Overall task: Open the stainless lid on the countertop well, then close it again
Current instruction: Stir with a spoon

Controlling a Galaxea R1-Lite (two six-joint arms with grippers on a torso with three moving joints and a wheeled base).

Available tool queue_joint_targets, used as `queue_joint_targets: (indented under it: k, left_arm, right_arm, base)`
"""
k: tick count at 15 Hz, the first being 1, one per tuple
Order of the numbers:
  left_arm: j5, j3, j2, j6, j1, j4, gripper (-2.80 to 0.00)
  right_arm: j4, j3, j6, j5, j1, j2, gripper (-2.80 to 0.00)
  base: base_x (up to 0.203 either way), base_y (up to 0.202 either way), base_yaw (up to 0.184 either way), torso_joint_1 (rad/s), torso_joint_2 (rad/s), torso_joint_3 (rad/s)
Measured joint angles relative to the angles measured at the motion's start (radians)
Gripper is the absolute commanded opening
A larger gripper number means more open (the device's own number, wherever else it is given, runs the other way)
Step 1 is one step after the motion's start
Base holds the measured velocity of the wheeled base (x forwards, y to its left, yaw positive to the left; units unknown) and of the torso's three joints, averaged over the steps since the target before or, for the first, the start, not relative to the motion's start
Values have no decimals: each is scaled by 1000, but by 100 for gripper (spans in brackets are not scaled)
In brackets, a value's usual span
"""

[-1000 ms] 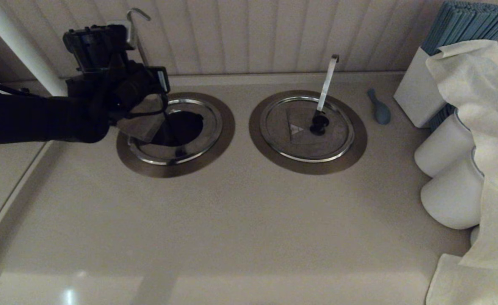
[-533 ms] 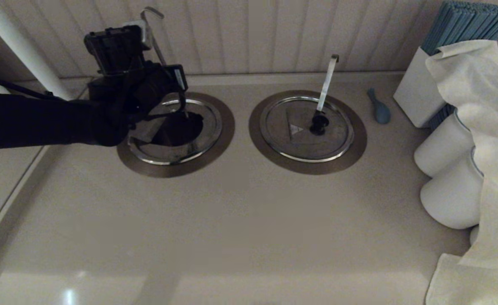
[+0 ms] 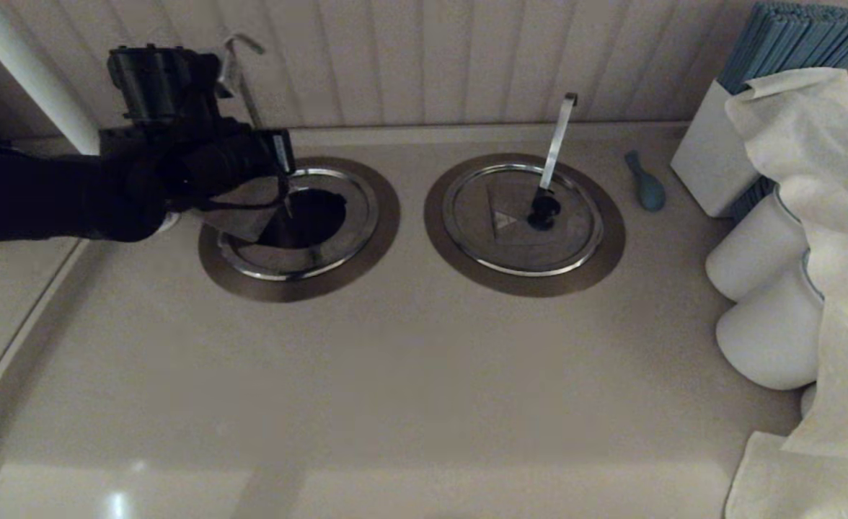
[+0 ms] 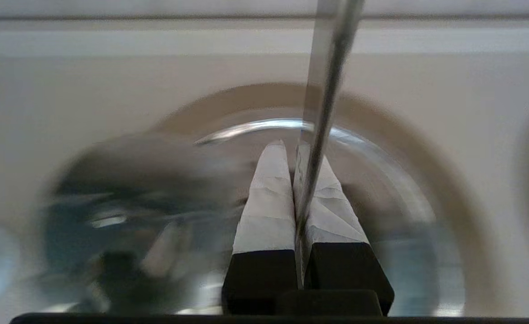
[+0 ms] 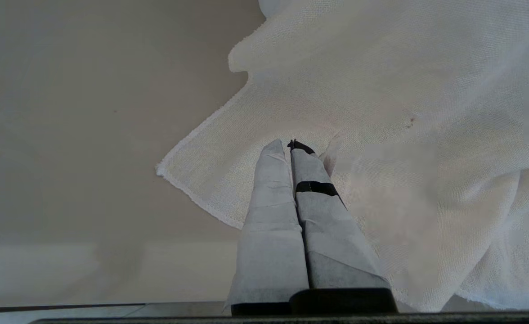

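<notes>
The stainless lid (image 3: 240, 214) hangs tilted over the left edge of the countertop well (image 3: 311, 216), whose dark hole is mostly uncovered inside its brushed collar (image 3: 366, 249). The lid's thin hooked rod handle (image 3: 239, 54) rises in front of the back wall. My left gripper (image 3: 282, 189) is shut on that rod, which runs between the fingers (image 4: 264, 202) in the left wrist view as the rod handle (image 4: 325, 90); there the left gripper (image 4: 291, 150) points at the well rim (image 4: 381, 155), and the lid (image 4: 125, 202) is a blurred disc. My right gripper (image 5: 290, 145) is shut and empty over a white cloth (image 5: 381, 112).
A twin lid (image 3: 496, 238) with a broad flat bright handle (image 3: 558, 137) covers the right-hand well. A small blue object (image 3: 646, 186) lies past it. White jars (image 3: 756, 259), a draped cloth (image 3: 820, 187) and a box of blue sticks (image 3: 792, 36) crowd the right side.
The left arm swung right with the lid half a second ago and has come back left. The rod's hook now sits a little lower.
</notes>
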Motion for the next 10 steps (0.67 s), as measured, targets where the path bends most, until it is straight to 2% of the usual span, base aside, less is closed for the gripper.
queue_joint_targets:
  k: [2,4,6,10]
  left_arm:
    - [8,-16,7,33,22,7,-280]
    - [32,-65,31,27,31,-2,-280]
    - [69,-121,67,-7,31,-45,-280]
    - [75,-153,107,-74,-26,-57,-280]
  right_arm:
    - [0,0,0,0,0,0,-280]
    - [0,0,0,0,0,0,-280]
    - [0,0,0,0,1,0,-280]
    - [0,0,0,0,0,0,-280]
  base:
    - [0,0,0,0,0,0]
    - [0,0,0,0,0,0]
    - [0,0,0,0,0,0]
    - [0,0,0,0,0,0]
